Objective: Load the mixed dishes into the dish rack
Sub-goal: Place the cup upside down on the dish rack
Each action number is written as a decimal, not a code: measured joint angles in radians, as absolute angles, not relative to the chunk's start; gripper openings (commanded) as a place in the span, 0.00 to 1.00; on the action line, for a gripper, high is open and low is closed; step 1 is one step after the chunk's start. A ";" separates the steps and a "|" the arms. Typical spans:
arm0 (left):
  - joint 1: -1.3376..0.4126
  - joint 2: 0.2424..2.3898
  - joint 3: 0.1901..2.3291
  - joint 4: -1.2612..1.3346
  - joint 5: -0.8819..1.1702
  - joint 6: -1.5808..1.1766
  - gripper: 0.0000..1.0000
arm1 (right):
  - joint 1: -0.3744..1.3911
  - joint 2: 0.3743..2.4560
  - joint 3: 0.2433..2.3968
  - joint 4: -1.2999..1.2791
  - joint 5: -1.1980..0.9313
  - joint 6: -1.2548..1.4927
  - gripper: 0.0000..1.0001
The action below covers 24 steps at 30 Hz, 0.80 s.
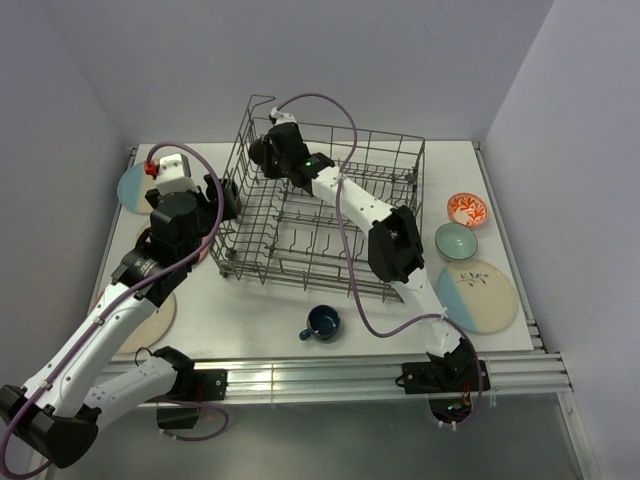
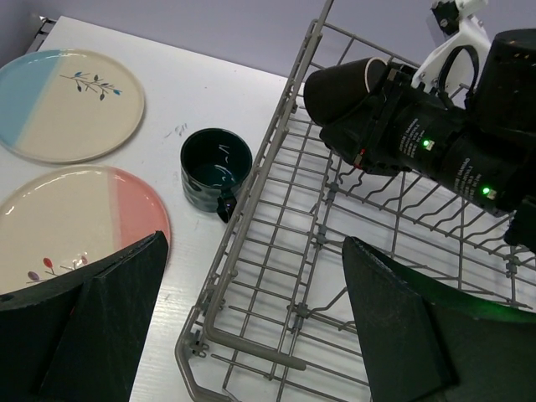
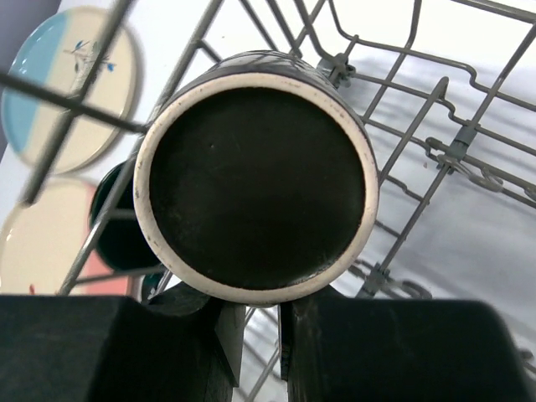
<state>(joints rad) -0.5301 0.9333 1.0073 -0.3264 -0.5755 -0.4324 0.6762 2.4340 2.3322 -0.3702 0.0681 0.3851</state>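
My right gripper reaches into the far left corner of the grey wire dish rack and is shut on a dark brown mug. It holds the mug on its side above the tines. The right wrist view shows the mug's round end just above my pinched fingers. My left gripper is open and empty, hovering over the rack's left near corner. A dark green mug stands on the table just left of the rack.
Left of the rack lie a blue-and-cream plate and a pink-and-cream plate. A teal-blue mug stands in front of the rack. To the right are an orange-red bowl, a pale green bowl and another plate.
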 measured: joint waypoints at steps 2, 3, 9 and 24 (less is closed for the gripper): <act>-0.525 0.933 1.004 -0.326 -0.572 -0.434 0.92 | 0.676 2.455 2.337 -0.354 0.076 0.397 0.00; -0.522 0.934 1.003 -0.326 -0.571 -0.435 0.92 | 0.676 2.462 2.337 -0.352 0.082 0.400 0.00; -0.507 0.937 1.002 -0.326 -0.557 -0.439 0.92 | 0.678 2.485 2.338 -0.340 0.095 0.409 0.00; -0.501 0.927 0.970 -0.319 -0.539 -0.492 0.91 | 0.686 2.529 2.338 -0.292 0.121 0.406 0.00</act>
